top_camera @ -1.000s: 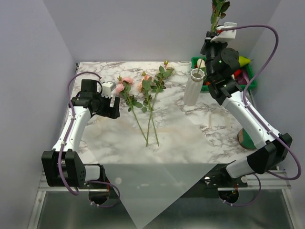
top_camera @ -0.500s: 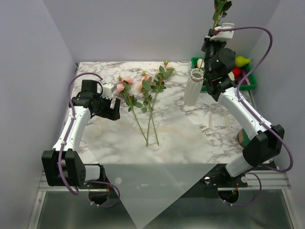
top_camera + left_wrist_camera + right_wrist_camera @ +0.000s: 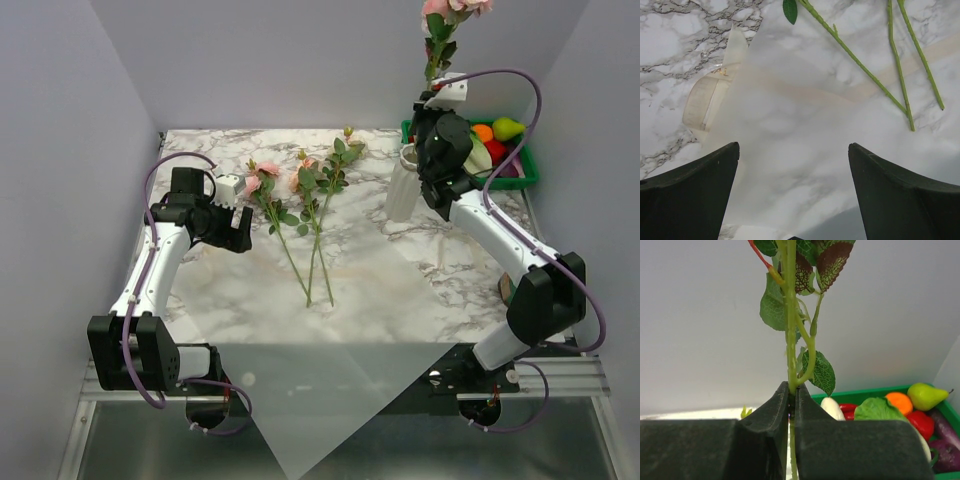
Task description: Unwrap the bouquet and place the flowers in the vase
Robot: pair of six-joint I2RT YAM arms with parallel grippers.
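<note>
My right gripper point(image 3: 433, 98) point(image 3: 791, 390) is shut on the green stem of one flower point(image 3: 790, 315), held upright. Its pink bloom point(image 3: 455, 6) touches the top edge of the top view. The stem's lower end is down inside the ribbed white vase point(image 3: 405, 185). The bouquet is undone: several flowers point(image 3: 312, 190) lie loose on the flat translucent wrap paper point(image 3: 330, 340). My left gripper point(image 3: 238, 218) point(image 3: 794, 147) hovers open over the paper, left of the stems point(image 3: 865, 75). Nothing is between its fingers.
A cream ribbon loop point(image 3: 704, 102) lies on the marble table point(image 3: 460, 260) at the paper's left edge. A green bin point(image 3: 527, 172) of toy fruit and vegetables stands behind the vase at the back right. A green roll point(image 3: 512, 292) sits by the right arm's base.
My right arm has swung left and come down with the flower, bringing the stem into the vase; the bloom now shows at the top. The left arm has stayed put.
</note>
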